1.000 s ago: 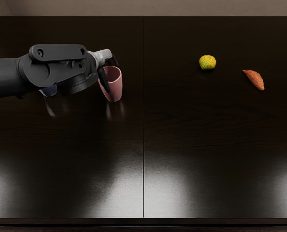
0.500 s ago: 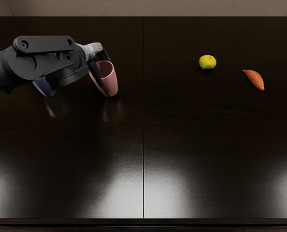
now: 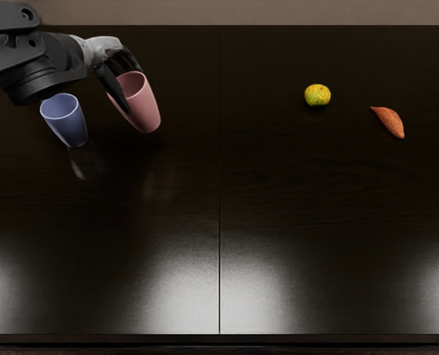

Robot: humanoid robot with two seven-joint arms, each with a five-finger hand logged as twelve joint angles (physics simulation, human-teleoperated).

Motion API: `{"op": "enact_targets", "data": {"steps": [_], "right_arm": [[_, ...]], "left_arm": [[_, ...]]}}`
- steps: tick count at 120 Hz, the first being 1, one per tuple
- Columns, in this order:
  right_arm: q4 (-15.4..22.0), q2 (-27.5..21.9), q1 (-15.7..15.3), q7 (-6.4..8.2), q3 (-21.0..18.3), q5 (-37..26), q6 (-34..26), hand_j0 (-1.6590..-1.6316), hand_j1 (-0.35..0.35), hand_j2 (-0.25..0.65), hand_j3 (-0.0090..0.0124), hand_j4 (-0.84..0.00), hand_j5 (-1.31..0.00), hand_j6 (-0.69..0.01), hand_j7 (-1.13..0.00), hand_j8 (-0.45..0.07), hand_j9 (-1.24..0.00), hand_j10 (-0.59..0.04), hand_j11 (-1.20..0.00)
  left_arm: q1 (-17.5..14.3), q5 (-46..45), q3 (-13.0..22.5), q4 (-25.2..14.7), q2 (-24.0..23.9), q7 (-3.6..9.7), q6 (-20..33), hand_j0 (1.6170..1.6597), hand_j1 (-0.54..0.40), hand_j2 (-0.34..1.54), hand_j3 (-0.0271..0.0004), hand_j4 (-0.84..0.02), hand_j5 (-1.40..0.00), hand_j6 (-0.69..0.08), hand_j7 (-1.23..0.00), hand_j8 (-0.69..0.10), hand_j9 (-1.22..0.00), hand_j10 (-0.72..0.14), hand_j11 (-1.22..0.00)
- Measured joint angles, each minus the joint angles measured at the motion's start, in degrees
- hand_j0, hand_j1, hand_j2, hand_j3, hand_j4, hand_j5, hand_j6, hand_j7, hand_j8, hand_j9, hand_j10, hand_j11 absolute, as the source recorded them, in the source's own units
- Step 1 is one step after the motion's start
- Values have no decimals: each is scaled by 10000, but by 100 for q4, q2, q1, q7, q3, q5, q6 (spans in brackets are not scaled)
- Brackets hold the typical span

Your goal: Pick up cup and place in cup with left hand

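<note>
My left hand (image 3: 120, 80) comes in from the upper left and grips the pink cup (image 3: 145, 111) by its left side, with fingers over the rim. That cup hangs tilted above the table, its base toward the lower right. To its left the blue cup (image 3: 68, 124) stands on the table, a gap between the two. The forearm passes just above and behind the blue cup's rim.
A yellow-green round fruit (image 3: 317, 95) lies on the right half of the dark table (image 3: 218, 192). Farther right lies an orange sweet potato (image 3: 389, 122).
The left hand has moved left and toward the back, raising the pink cup and tilting it more. The blue cup, mostly covered by the arm before, now shows fully.
</note>
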Motion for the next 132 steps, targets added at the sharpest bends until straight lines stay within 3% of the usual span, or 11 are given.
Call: {"op": "enact_targets", "data": {"steps": [5, 27, 132], "right_arm": [[0, 0, 0, 0, 0, 0, 0, -16581, -3289, -35, 0, -169, -219, -169, -218, -169, -219, -169, -219], [-1, 0, 0, 0, 0, 0, 0, -16581, -3289, -34, 0, -169, -219, -169, -218, -169, -219, -168, -219], [1, 0, 0, 0, 0, 0, 0, -16581, -3289, -34, 0, -169, -219, -169, -218, -169, -219, -169, -219]], "left_arm": [[-64, -13, -18, -23, 77, 1, -63, 16575, -1467, 2876, 0, -4785, -6144, -3774, -6353, -3711, -6281, -4785, -6277], [-123, -5, -47, -56, 306, 5, -202, 16572, -1428, 2270, 0, -4591, -6309, -3443, -6249, -3675, -6281, -4759, -6281], [-167, 121, 25, -57, 1533, -3, -315, 16576, -1464, 2452, 0, -4696, -6239, -3594, -6051, -3825, -6229, -4753, -6228]]}}
